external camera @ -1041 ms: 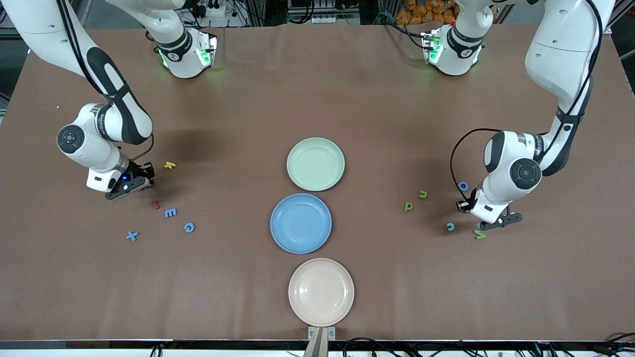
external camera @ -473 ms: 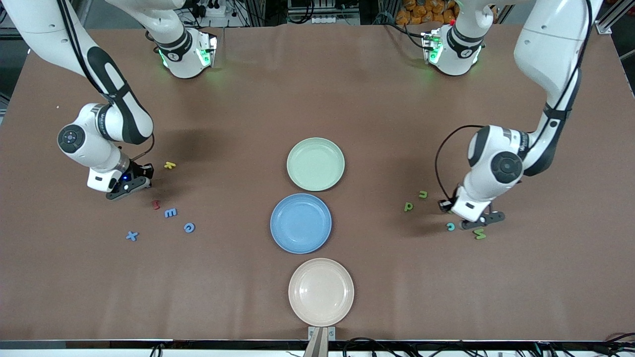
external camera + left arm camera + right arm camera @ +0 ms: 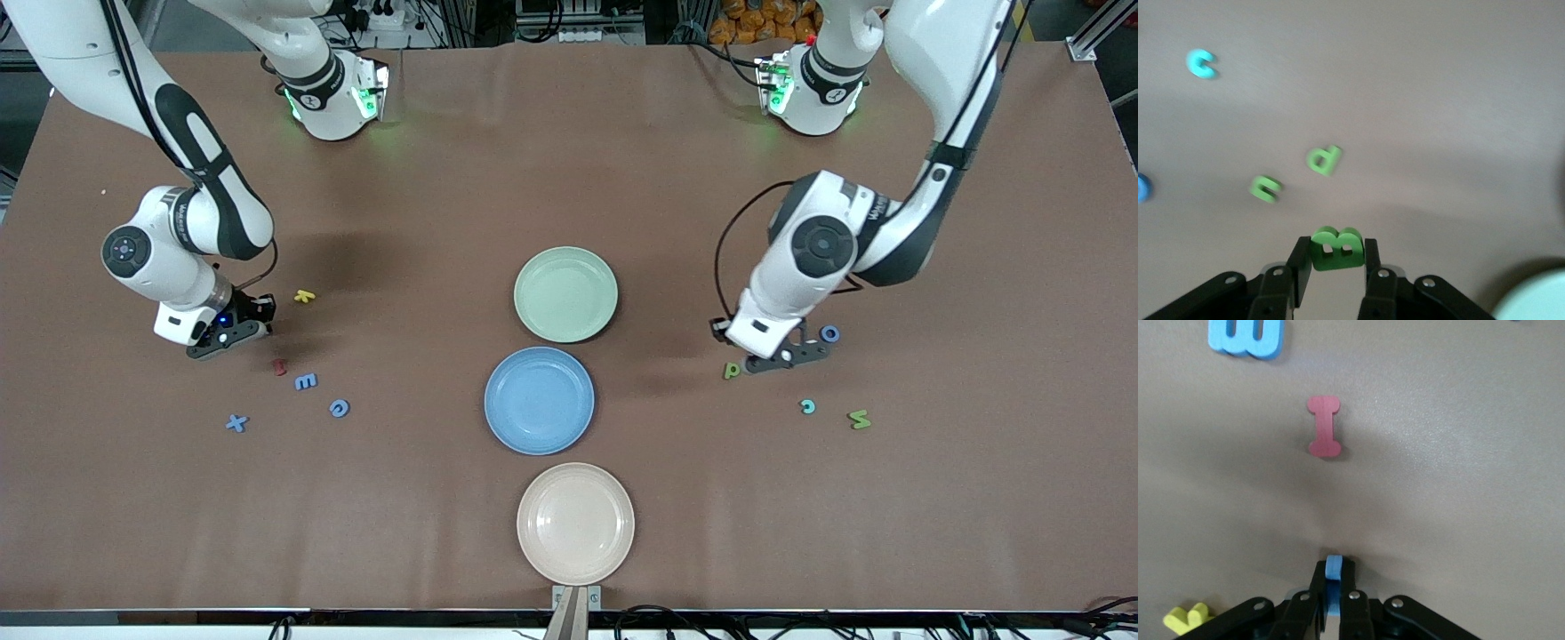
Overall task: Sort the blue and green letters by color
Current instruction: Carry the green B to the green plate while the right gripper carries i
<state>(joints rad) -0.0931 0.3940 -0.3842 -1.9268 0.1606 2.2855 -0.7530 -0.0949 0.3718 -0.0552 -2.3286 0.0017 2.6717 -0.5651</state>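
- Front view shows you all three plates bare: green plate [image 3: 565, 294], blue plate [image 3: 539, 400] and beige plate [image 3: 575, 524], so judge the sorting barely begun.
- Your left gripper [image 3: 1336, 259] is clamped on a green B [image 3: 1337, 249], over the worktop [image 3: 569, 178] beside the green p [image 3: 732, 370].
- Your right gripper [image 3: 1333, 584] pinches a thin blue piece [image 3: 1333, 568] edge-on, near the red letter [image 3: 1323, 425] and the yellow letter [image 3: 304, 296].
- Left to move: blue E [image 3: 305, 381], blue C [image 3: 339, 408], blue X [image 3: 236, 423], two blue ring letters [image 3: 829, 333], green M [image 3: 859, 419], green n [image 3: 1265, 188], green p, red letter, yellow letter.
- The pieces look like flat, matte, foam-like cut-outs; the plates are smooth, round and shallow-rimmed.
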